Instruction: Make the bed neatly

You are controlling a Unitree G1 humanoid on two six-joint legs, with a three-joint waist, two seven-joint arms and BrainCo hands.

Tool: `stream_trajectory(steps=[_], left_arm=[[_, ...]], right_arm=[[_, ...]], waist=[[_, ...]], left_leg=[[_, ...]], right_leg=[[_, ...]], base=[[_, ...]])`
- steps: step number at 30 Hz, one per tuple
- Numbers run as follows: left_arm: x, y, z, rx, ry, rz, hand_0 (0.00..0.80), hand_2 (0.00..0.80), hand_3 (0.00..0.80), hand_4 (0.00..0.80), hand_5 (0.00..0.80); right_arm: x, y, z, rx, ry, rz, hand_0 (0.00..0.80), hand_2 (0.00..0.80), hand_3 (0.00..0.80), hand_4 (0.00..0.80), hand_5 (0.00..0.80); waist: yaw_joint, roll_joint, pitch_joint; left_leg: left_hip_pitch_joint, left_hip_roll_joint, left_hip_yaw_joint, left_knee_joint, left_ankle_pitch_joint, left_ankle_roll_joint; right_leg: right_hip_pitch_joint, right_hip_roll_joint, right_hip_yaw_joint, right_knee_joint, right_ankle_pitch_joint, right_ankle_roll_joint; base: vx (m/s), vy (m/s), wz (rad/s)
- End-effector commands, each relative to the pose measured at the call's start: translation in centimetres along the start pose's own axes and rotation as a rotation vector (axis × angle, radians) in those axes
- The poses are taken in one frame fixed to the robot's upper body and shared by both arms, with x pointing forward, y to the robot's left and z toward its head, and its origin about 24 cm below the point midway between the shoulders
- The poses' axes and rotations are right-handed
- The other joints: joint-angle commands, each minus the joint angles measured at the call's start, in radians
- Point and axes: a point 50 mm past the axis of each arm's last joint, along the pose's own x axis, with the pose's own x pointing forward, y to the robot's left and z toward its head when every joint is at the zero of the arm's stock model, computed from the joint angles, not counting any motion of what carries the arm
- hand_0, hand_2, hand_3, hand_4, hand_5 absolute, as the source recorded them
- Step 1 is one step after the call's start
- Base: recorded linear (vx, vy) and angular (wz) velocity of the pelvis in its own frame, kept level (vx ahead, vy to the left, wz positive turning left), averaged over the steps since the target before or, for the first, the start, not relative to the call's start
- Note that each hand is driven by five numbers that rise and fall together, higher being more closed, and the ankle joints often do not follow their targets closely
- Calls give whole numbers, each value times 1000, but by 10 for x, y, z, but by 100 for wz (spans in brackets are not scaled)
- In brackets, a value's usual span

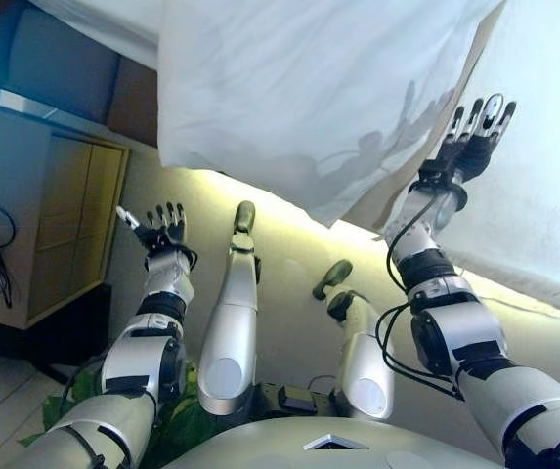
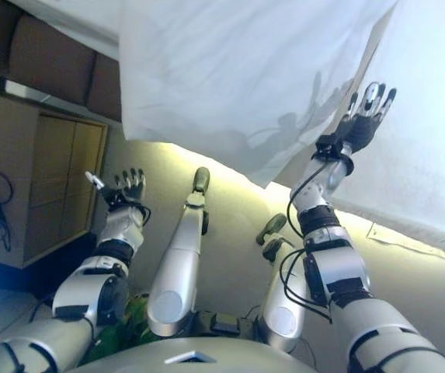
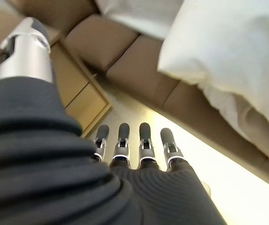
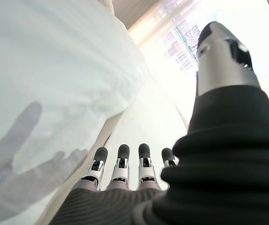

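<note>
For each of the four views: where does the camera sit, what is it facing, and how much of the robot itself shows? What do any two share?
Left eye view: head camera looking down at the white duvet overhanging the bed; both arms show, left robot hand and right robot hand open.
Right eye view: same scene, slightly offset, wooden cabinet at left.
Left wrist view: along straight fingers toward the brown bed base and cabinet.
Right wrist view: along straight fingers toward the duvet.
Shared: the duvet shows in all four.
</note>
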Motion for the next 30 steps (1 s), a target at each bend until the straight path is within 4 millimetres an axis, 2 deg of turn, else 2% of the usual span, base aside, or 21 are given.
stream_trajectory(steps=[1,3,4,8,12,15,16,18,20,23,26,30], left_arm=[[0,-10,4,151,-12,-34,0,0,0,0,0],[-3,1,6,220,9,1,0,0,0,0,0],[-5,9,4,274,36,16,0,0,0,0,0],[-13,29,0,446,131,18,0,0,0,0,0],[-29,52,-3,698,262,-64,0,0,0,0,0],[-36,58,-1,960,316,-154,0,0,0,0,0],[-38,55,-3,1141,330,-223,0,0,0,0,0],[-42,51,-4,1377,328,-320,0,0,0,0,0],[-46,51,-8,1377,365,-352,0,0,0,0,0],[-54,49,24,1294,288,-368,0,0,0,0,0],[-65,49,45,1305,221,-367,0,0,0,0,0],[-72,47,44,1317,230,-423,0,0,0,0,0]], right_arm=[[-1,-7,25,10,-142,-13,0,0,0,0,0],[-6,-14,23,-8,-127,-33,0,0,0,0,0],[-10,-18,21,-20,-115,-45,0,0,0,0,0],[-20,-34,21,-87,-88,-78,0,0,0,0,0],[-33,-70,32,-211,-56,-123,0,0,0,0,0],[-44,-89,36,-287,-17,-150,0,0,0,0,0],[-50,-97,35,-298,7,-161,0,0,0,0,0],[-60,-108,33,-302,62,-170,0,0,0,0,0],[-70,-113,29,-349,126,-167,0,0,0,0,0],[-100,-144,40,-424,305,-91,0,0,0,0,0],[-116,-152,49,-440,426,-33,0,0,0,0,0],[-125,-156,49,-439,519,-11,0,0,0,0,0]], waist=[[46,-45,-53],[48,-51,-82],[50,-54,-97],[48,-49,-152],[53,-19,-231],[58,-3,-279],[59,5,-301],[55,11,-335],[51,15,-364],[2,16,-405],[-35,9,-423],[-61,11,-446]], left_leg=[[147,-19,32,-121,-62,49],[198,-12,27,-169,-53,40],[216,-15,30,-192,-23,41],[302,2,35,-276,2,23],[389,16,45,-346,31,12],[433,22,52,-377,45,7],[451,25,57,-387,49,6],[477,26,64,-401,54,5],[494,24,61,-405,61,7],[529,34,91,-400,51,3],[548,43,114,-388,38,7],[570,64,136,-388,39,-1]], right_leg=[[105,-95,61,-87,212,110],[157,-78,55,-134,216,110],[180,-75,38,-163,233,97],[276,-61,13,-240,230,96],[357,-51,-8,-283,213,90],[398,-43,-16,-295,198,83],[414,-40,-17,-298,186,80],[433,-37,-12,-297,179,78],[448,-35,-10,-297,174,76],[443,-29,37,-281,157,66],[449,-17,62,-278,135,59],[468,2,70,-298,106,50]], base=[[63,-139,15],[41,-100,16],[19,-45,8],[74,-3,12],[128,87,13],[101,71,12],[82,77,7],[78,69,-4],[90,81,-13],[29,86,-29],[6,-1,-42],[25,-7,-37]])
